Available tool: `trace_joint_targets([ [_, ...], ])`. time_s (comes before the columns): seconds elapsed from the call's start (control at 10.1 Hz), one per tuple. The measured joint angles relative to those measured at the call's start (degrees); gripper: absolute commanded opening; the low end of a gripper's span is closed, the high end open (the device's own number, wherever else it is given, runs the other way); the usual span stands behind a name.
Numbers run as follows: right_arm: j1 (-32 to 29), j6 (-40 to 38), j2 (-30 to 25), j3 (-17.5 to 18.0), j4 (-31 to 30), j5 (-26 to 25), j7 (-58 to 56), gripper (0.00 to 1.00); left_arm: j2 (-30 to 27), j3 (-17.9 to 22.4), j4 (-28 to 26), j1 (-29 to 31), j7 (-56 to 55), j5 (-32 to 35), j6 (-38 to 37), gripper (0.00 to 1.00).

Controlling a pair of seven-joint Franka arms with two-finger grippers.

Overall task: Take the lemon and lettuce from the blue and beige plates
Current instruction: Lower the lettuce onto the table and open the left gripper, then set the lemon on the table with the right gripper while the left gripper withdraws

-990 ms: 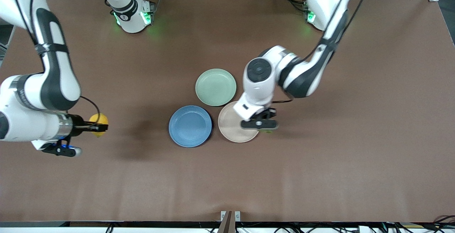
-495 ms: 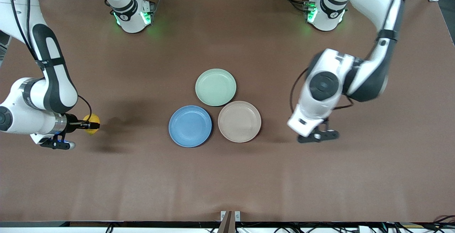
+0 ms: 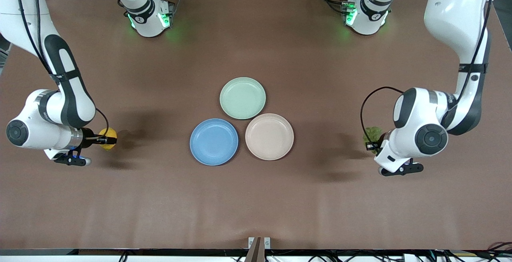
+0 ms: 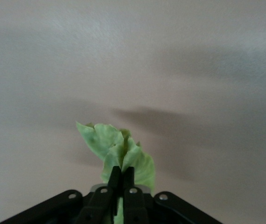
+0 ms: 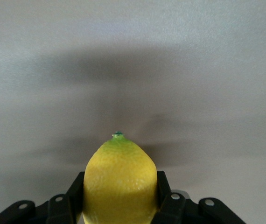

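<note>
Three plates cluster at frame centre: one plate [image 3: 243, 97] uppermost, another plate [image 3: 214, 141] lower left, the third plate [image 3: 269, 136] lower right, edges nearly touching.

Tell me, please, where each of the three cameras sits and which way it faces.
Front view: high across the table, facing both arms' bases; shows three plates.
Left wrist view: on the left arm, looking past the left gripper shut on lettuce.
Right wrist view: on the right arm, past the right gripper holding the lemon.
Shared: front view shows lemon and lettuce too.

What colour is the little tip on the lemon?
Green, on the yellow lemon; the right wrist view shows it best.
</note>
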Motion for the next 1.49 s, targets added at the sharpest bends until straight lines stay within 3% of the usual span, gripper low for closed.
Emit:
trace_joint_targets([
  [0.1, 0.00, 0.20, 0.60, 0.00, -0.01, 0.00, 0.00, 0.00, 0.70, -0.34, 0.13, -0.23, 0.00, 0.00, 0.70, 1.00],
  [0.2, 0.00, 0.49, 1.13, 0.01, -0.03, 0.00, 0.00, 0.43, 0.52, -0.60, 0.73, -0.43, 0.00, 0.00, 0.91, 1.00],
  [0.3, -0.01, 0.60, 1.40, -0.01, -0.03, 0.00, 0.00, 0.99, -0.77, -0.71, 1.76, -0.47, 0.35, 0.00, 0.86, 1.00],
  [0.59, 0.01, -0.45, 1.31, 0.04, 0.77, 0.00, 0.00, 1.00, -11.26, -0.98, 3.77, -0.54, 2.29, 0.00, -5.11, 1.00],
  [0.89, 0.22, -17.34, -1.03, 0.20, 11.94, 0.05, 0.00, 1.00, -22.76, -1.57, 3.70, -1.22, 2.47, 0.00, -13.74, 1.00],
  [1.09, 0.50, -27.49, -5.50, 0.23, 18.62, 0.06, -0.16, 1.00, -27.73, -1.46, 3.42, -1.00, 6.02, -1.90, -17.35, 1.00],
  [1.49, 3.84, -32.06, -18.72, -0.71, 20.46, -0.10, 0.94, 1.00, -31.73, -0.68, 2.59, 0.36, 10.41, -4.37, -19.99, 1.00],
])
